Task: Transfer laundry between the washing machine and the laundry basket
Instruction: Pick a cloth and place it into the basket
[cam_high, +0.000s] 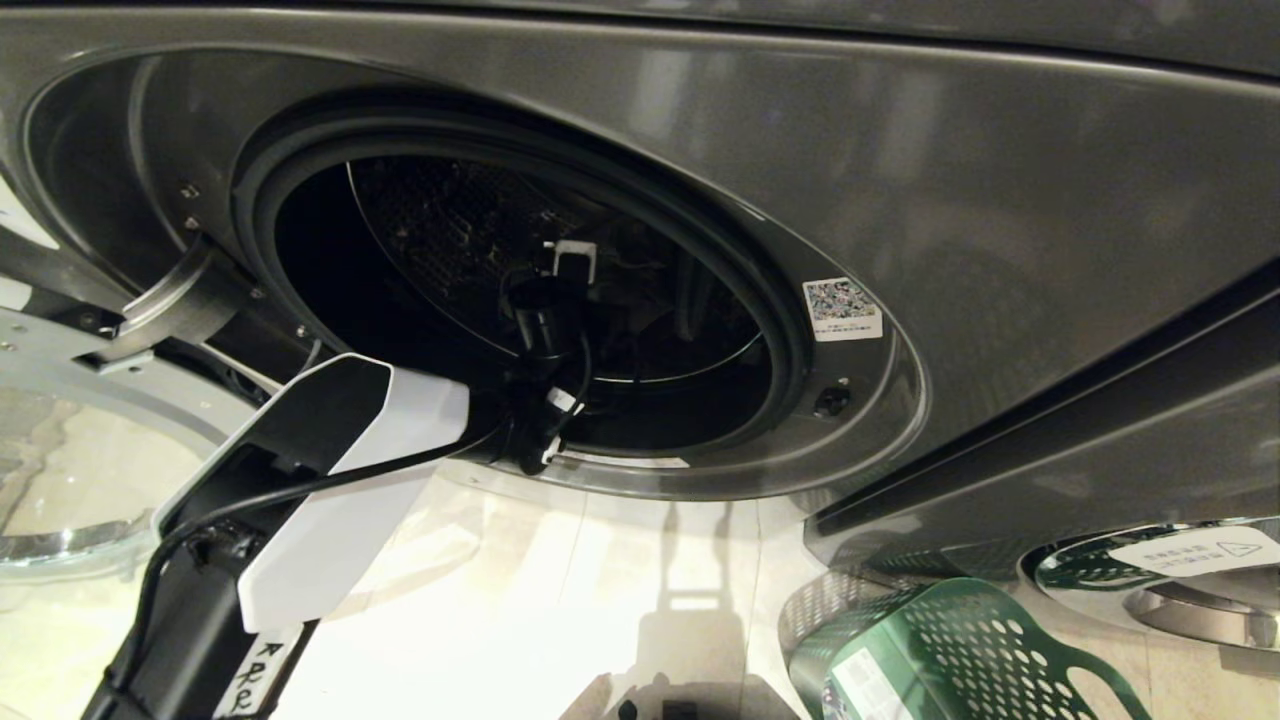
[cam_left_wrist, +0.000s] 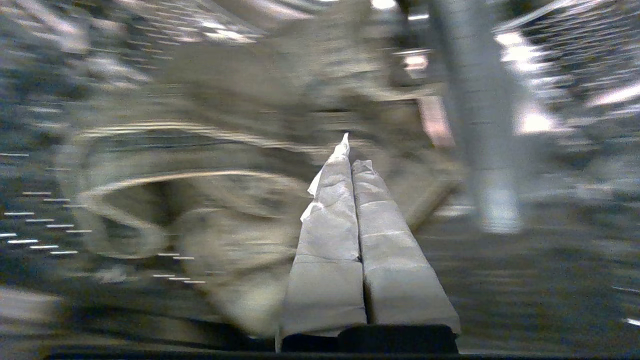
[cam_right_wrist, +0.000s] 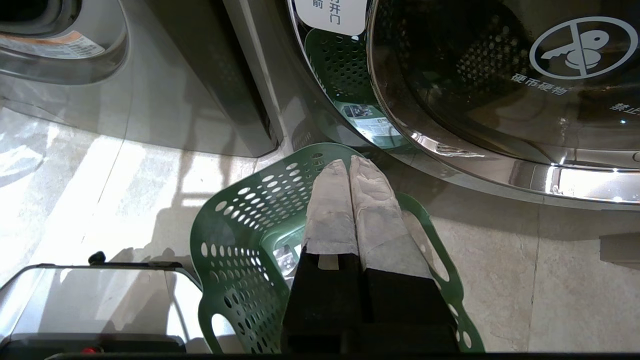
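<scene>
The grey washing machine (cam_high: 1000, 200) stands open, its round drum mouth (cam_high: 520, 290) dark. My left arm (cam_high: 330, 470) reaches from the lower left through the mouth into the drum. In the left wrist view my left gripper (cam_left_wrist: 350, 156) is shut, its two padded fingers pressed together with nothing between them. Blurred pale beige laundry (cam_left_wrist: 210, 210) lies just beyond and beside the tips. The green perforated laundry basket (cam_right_wrist: 240, 235) sits on the floor at the lower right (cam_high: 950, 640). My right gripper (cam_right_wrist: 349, 162) hangs shut above the basket's rim.
The machine's glass door (cam_high: 60, 480) is swung open at the far left. A second machine with a shut round door (cam_right_wrist: 500, 75) stands right of the basket. Pale tiled floor (cam_high: 600, 600) lies in front. My base edge (cam_right_wrist: 90, 280) is beside the basket.
</scene>
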